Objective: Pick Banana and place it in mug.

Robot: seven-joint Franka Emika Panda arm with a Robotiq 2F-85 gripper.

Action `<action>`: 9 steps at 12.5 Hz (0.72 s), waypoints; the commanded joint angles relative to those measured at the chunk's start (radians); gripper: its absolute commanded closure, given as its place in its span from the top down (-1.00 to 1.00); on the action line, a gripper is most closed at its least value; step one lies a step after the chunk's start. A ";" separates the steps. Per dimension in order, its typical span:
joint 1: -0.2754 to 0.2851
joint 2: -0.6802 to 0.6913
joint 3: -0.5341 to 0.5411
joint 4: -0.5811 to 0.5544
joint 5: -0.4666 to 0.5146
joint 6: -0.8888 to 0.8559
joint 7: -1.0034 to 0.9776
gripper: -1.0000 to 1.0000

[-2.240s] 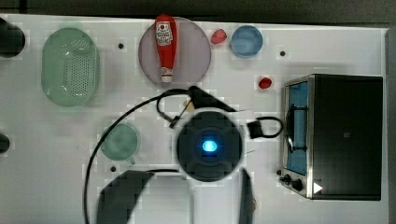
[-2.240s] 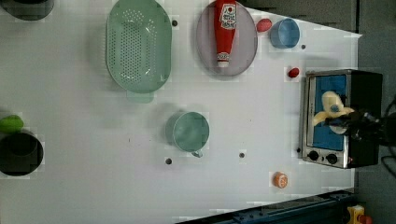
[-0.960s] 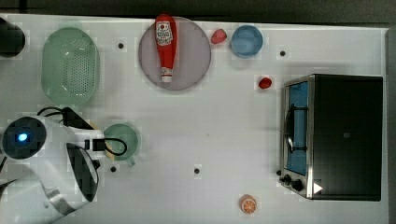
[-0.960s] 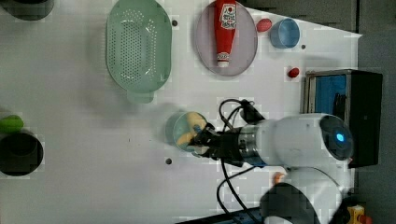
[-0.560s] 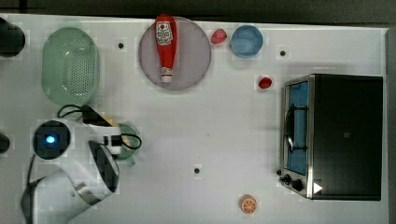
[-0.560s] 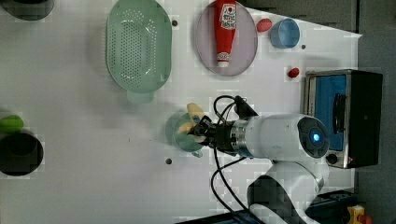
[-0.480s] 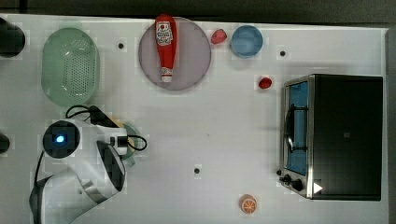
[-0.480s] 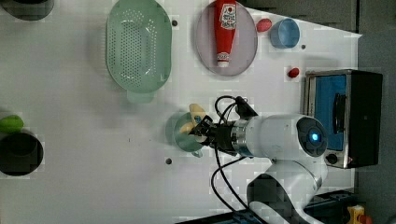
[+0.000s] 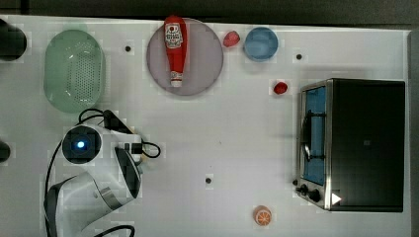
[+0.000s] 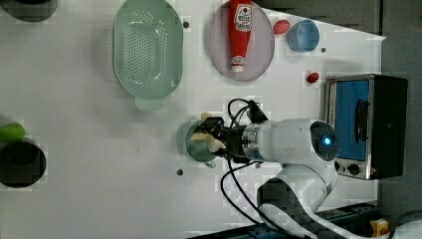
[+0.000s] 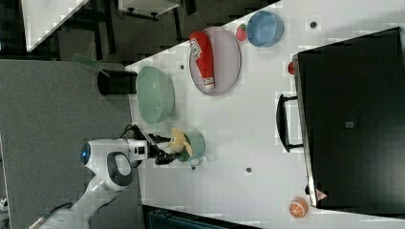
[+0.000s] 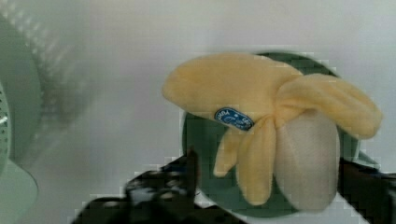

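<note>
Banana [image 12: 261, 126]: plush, peeled, over the mug [image 10: 196, 144]
Tool [image 10: 215, 137]: fingers spread either side, not pinching it

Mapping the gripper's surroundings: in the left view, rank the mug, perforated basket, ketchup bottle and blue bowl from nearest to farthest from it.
From the gripper:
1. Mug, directly at it.
2. Perforated basket, up and to the left view's left.
3. Ketchup bottle, up on its plate.
4. Blue bowl, far upper right.

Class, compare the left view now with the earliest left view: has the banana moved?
Yes. The banana has gone from in front of the toaster oven at the left view's right edge leftward to the mug, below the green basket.
</note>
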 commanded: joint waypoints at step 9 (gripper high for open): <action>-0.028 -0.398 -0.107 0.155 0.001 -0.462 0.025 1.00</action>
